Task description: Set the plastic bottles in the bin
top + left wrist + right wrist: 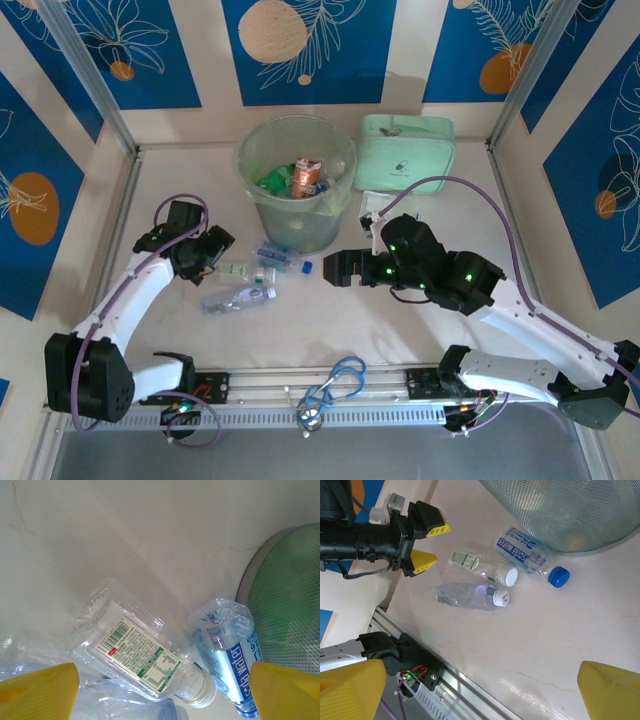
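Observation:
Three plastic bottles lie on the table left of the bin [300, 228]. One is clear with a white printed label [135, 652] [475, 565] [248, 272]. One is a blue-labelled soda water bottle [227, 652] [525, 550] [280, 256] with a blue cap, close to the bin's foot [287, 610]. The third, a clear crumpled bottle [467, 596] [238, 298], lies nearest the arms. My left gripper [215, 255] [427, 542] [162, 700] hangs open just left of them, gripping nothing. Over bare table my right gripper [335, 270] [480, 690] is open and empty. Several bottles [300, 178] lie inside the bin.
A flat mint-green zip case [405, 150] lies right of the bin at the back. A blue cord loop [340, 382] rests on the metal rail [400, 398] at the near edge. Metal frame posts [100, 90] rise at the back corners.

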You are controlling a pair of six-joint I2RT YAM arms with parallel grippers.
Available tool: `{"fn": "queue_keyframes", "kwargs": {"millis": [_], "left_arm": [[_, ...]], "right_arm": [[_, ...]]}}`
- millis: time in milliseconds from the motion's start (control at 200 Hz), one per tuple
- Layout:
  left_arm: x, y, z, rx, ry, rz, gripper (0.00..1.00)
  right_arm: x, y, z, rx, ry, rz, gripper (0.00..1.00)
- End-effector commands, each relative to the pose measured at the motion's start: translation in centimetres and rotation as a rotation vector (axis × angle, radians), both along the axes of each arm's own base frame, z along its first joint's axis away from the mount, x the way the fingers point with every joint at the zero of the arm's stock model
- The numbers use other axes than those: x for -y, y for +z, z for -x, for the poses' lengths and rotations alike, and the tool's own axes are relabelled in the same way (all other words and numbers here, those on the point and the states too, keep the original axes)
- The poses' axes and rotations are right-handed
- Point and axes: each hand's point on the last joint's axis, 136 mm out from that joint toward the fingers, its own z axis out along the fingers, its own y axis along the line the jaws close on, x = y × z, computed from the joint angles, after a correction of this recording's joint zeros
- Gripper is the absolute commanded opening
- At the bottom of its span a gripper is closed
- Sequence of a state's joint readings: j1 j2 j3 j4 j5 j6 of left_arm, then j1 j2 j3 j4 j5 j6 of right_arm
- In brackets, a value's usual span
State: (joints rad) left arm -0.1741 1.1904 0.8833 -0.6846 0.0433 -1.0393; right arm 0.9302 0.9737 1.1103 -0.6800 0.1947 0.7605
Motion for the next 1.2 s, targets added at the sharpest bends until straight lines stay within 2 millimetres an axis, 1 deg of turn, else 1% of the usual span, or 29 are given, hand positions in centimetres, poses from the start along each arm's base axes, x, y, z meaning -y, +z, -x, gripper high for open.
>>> {"fn": "queue_keyframes", "kwargs": {"millis": [0, 180, 295, 400, 530, 690, 865, 1065, 1195], "left_arm": [[-1.5, -0.1, 2.7, -0.041, -0.006, -0.063, 0.87], [-2.1, -0.7, 8.0, -0.088, 0.064, -0.029, 0.84], [-2.0, -1.0, 9.9, -0.111, 0.114, -0.016, 0.83], [-1.5, -2.3, 10.9, -0.169, 0.126, -0.015, 0.83], [-0.5, -3.9, 11.1, -0.217, 0.146, 0.014, 0.84], [0.3, -5.2, 10.6, -0.230, 0.193, 0.042, 0.86], [0.5, -5.9, 9.4, -0.223, 0.231, 0.051, 0.87], [0.9, -7.5, 9.2, -0.261, 0.245, 0.054, 0.86], [1.1, -8.1, 9.0, -0.274, 0.244, 0.051, 0.86]], "right_arm": [[0.0, 0.0, -0.2, 0.008, -0.016, 0.003, 0.98], [-0.2, -0.6, -0.6, 0.005, -0.009, 0.013, 0.99], [-0.7, -0.6, -0.9, 0.005, 0.000, 0.012, 0.99], [-1.0, -0.5, -0.9, 0.009, 0.006, 0.013, 0.98], [-0.7, -0.6, -0.7, 0.009, 0.001, 0.017, 0.99], [-0.2, -0.7, -0.4, 0.006, -0.008, 0.018, 0.98], [-0.1, -0.7, -0.4, 0.007, -0.008, 0.020, 0.98], [-0.4, -0.6, -0.7, 0.008, -0.005, 0.025, 0.98], [-0.4, -0.5, -0.8, 0.008, -0.004, 0.031, 0.98]]}}
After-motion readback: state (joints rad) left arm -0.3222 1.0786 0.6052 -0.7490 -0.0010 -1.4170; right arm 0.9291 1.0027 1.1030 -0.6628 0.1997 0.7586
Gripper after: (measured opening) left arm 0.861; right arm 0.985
